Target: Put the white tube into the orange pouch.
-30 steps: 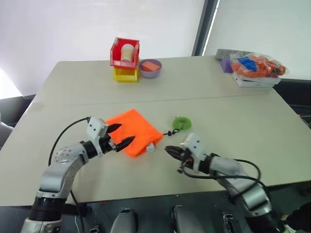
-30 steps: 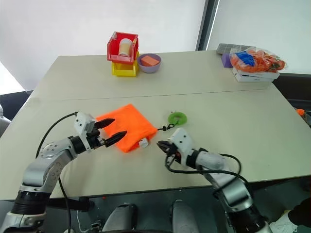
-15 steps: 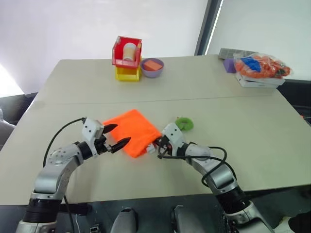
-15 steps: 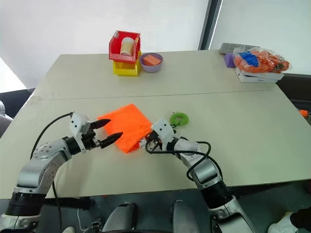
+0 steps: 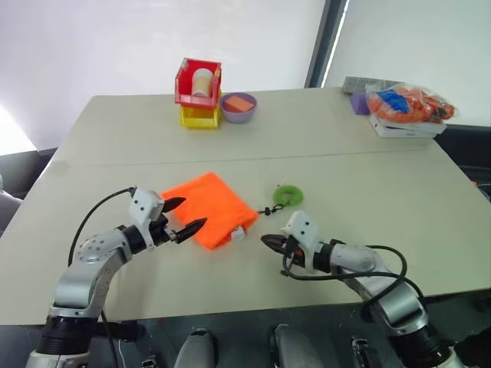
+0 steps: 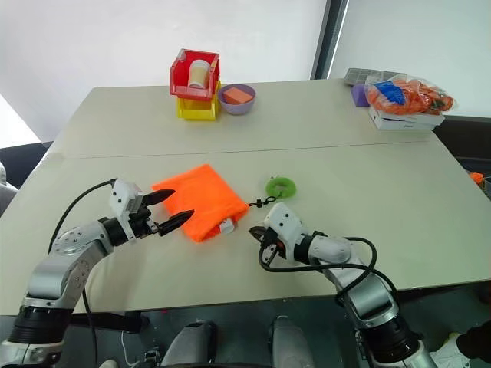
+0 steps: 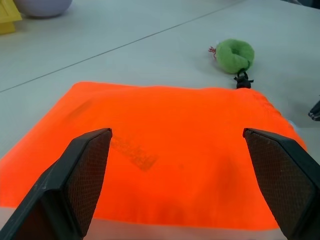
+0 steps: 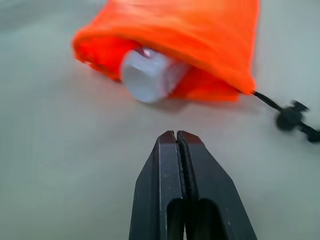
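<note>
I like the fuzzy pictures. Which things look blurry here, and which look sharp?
Right wrist view: the right pincer looks sharp, the white tube and orange pouch soft. Left wrist view: the green ring is fuzzy and the left pincer's fingers are sharper.

White tube (image 8: 150, 75): only the capped end shows at the mouth of the orange pouch (image 8: 185, 30); the body lies hidden inside, and its printed markings cannot be read. In the right wrist view, the pouch is cut off at the 12 o'clock edge, and the black cord (image 8: 290, 117) at 3 o'clock.
</note>
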{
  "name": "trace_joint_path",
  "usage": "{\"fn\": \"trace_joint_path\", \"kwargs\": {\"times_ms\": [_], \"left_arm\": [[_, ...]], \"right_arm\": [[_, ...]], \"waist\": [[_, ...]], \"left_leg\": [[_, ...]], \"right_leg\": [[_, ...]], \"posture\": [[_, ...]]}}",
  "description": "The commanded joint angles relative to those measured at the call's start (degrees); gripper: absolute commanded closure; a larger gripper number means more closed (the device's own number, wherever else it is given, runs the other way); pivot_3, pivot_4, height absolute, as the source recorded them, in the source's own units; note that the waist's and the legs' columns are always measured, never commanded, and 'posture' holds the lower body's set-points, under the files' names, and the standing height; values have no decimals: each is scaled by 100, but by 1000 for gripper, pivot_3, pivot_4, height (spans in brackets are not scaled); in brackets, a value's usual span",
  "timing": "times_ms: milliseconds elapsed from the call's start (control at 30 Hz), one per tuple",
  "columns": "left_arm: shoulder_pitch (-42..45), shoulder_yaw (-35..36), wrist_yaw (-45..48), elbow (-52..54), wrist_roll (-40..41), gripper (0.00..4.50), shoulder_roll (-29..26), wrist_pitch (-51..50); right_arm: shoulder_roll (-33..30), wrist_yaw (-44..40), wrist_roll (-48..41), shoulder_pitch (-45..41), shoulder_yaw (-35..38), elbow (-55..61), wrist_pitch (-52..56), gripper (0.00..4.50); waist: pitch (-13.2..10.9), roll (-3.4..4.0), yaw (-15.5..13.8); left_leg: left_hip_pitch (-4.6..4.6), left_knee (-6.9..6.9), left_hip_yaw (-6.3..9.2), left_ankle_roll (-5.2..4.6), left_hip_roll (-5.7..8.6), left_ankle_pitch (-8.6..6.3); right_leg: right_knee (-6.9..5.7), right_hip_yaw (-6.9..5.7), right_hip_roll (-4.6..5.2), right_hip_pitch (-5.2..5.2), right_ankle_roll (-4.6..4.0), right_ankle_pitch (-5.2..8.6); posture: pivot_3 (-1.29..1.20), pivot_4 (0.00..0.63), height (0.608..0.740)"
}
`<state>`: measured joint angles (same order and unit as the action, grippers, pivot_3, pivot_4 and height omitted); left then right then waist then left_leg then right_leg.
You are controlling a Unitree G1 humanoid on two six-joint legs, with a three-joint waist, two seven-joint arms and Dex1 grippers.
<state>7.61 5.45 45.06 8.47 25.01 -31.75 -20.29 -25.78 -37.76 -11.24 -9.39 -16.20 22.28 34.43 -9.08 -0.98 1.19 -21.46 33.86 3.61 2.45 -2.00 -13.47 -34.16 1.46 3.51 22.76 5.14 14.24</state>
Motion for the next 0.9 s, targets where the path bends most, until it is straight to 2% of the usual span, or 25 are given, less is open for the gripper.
{"fn": "trace_joint_path", "kwargs": {"times_ms": [33,233,400,567,667,733,800,900], "left_arm": [[91,57,18,143,25,0,14,109],[52,86,-7,176,25,0,25,106],[11,94,-54,225,22,0,44,105],[-28,110,-89,260,25,0,57,107],[-12,105,-83,265,35,0,57,105],[-1,94,-71,269,44,0,61,109],[31,44,-39,265,20,0,62,135],[72,-4,0,251,-13,0,63,162]], "right_arm": [[374,214,169,-380,-278,-208,-58,4436],[987,684,615,-991,-449,-1212,-416,4436],[1203,692,683,-1145,-477,-1436,-563,4436],[698,416,477,-656,-141,-772,-471,4436],[253,60,15,-219,285,-129,-210,4436],[-29,-183,-320,49,566,271,-51,3892],[-91,-113,-627,165,1031,504,127,3137],[14,182,-807,78,1462,466,293,1536]], "waist": [[0,0,-4],[1,-1,-41],[1,-1,-27],[1,-1,-46],[1,-1,-47],[1,-1,-43],[1,-2,-21],[0,-2,-8]], "left_leg": [[0,2,-1,0,1,0],[-8,5,-3,1,7,1],[-10,0,-2,0,6,1],[-8,0,-1,0,6,1],[-9,3,-4,0,8,1],[-8,4,-5,1,8,1],[-6,3,-4,0,6,1],[-2,3,-3,0,2,0]], "right_leg": [[1,0,2,6,-1,0],[6,0,9,10,-26,-16],[-1,0,4,-4,-25,-16],[0,0,4,-7,-23,-15],[5,0,9,-10,-15,-10],[5,1,9,-11,-2,-2],[2,0,7,-10,1,0],[0,0,3,-8,-2,-2]], "posture": [[0,150,740],[0,150,740],[0,150,740],[0,150,740],[0,150,740],[0,150,740],[0,150,740],[0,150,740]]}}
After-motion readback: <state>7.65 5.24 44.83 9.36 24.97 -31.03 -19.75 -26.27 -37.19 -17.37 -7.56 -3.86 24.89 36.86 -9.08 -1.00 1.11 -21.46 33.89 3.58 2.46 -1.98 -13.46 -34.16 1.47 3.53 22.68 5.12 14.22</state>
